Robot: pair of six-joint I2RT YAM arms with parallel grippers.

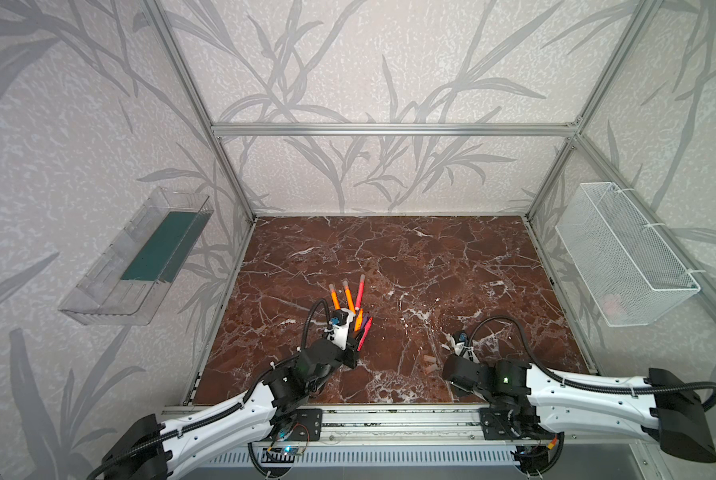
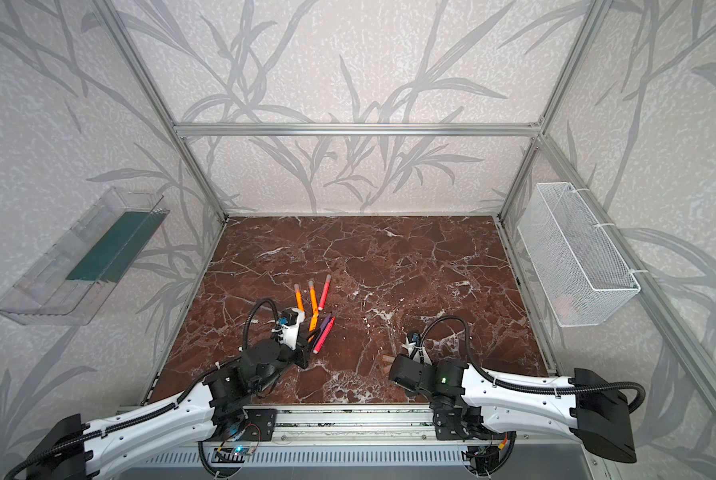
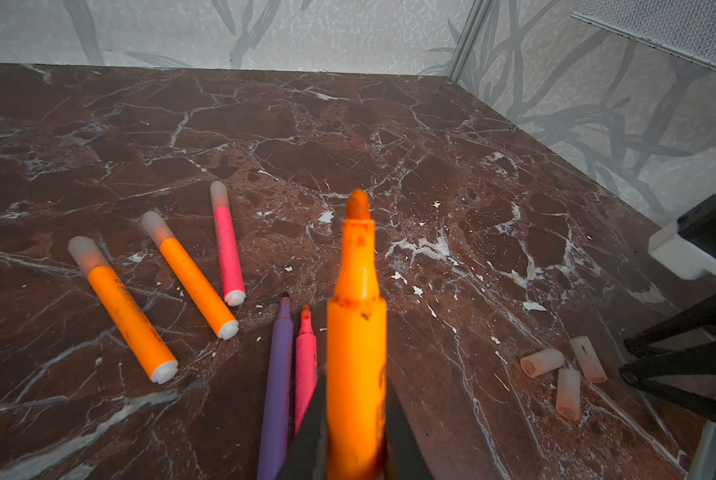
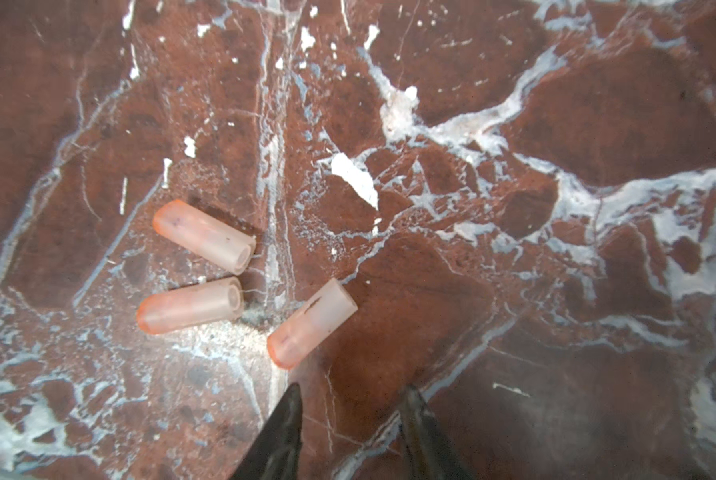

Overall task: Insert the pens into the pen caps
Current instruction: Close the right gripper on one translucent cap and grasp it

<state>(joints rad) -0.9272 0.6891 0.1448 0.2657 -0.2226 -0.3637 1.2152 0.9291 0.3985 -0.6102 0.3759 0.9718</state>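
Note:
My left gripper (image 3: 356, 401) is shut on an uncapped orange pen (image 3: 356, 328), held off the table with its tip pointing away. Below it lie an uncapped purple pen (image 3: 277, 386) and an uncapped pink pen (image 3: 305, 365). Two orange pens (image 3: 127, 311) (image 3: 194, 278) and a pink pen (image 3: 227, 245) lie farther out with caps on. Three loose pen caps (image 4: 204, 237) (image 4: 190, 305) (image 4: 312, 323) lie in a group on the table. My right gripper (image 4: 352, 390) hovers over them, open and empty. The nearest cap lies just beyond one fingertip (image 4: 294, 392).
The brown marble table (image 1: 410, 257) is fenced by aluminium frame posts and wallpapered walls. A white wire basket (image 1: 626, 253) hangs on the right wall. A clear plastic tray (image 1: 136, 257) hangs on the left wall. Both arms reach in from the front rail.

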